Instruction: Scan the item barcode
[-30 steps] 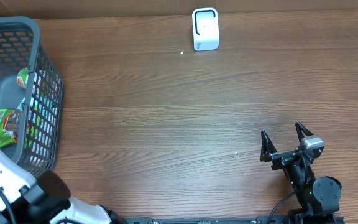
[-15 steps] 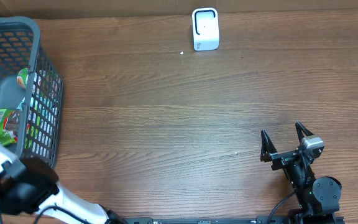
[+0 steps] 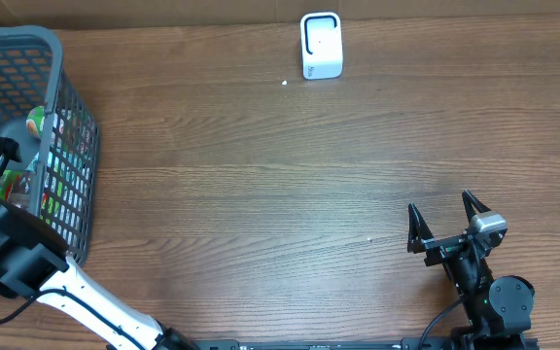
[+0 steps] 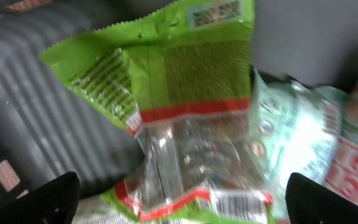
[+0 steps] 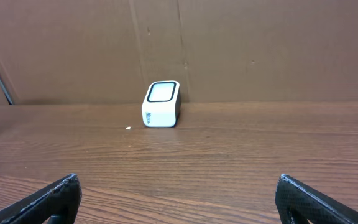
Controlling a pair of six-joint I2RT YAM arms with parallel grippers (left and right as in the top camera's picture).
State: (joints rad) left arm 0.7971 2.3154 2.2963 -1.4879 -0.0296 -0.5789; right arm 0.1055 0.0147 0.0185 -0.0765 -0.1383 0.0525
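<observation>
We judge the step in hand to be the pick; our left gripper point(image 4: 185, 202) hangs inside the dark grey plastic mesh basket point(image 3: 66, 146), jaws wide apart and clamped on nothing; the crinkled green and clear plastic packet with a red band point(image 4: 179, 93) lies straight ahead of the jaws, its lower edge between the 2 fingertips, and a white barcode strip point(image 4: 235, 200) shows at that edge; a pale white and green packet point(image 4: 297, 137) lies just beside it, nearer 1 jaw than the other; our right gripper point(image 3: 440, 209) sits low over the brown wooden table point(image 3: 261, 194), jaws likewise spread and empty, with the small white box-shaped scanner point(image 5: 161, 104) well ahead of them; the next move, we think, calls for easing the left jaws down around the green packet, closing on it without catching its neighbour, then lifting it clear of the basket wall and turning the barcode toward the scanner's window.
</observation>
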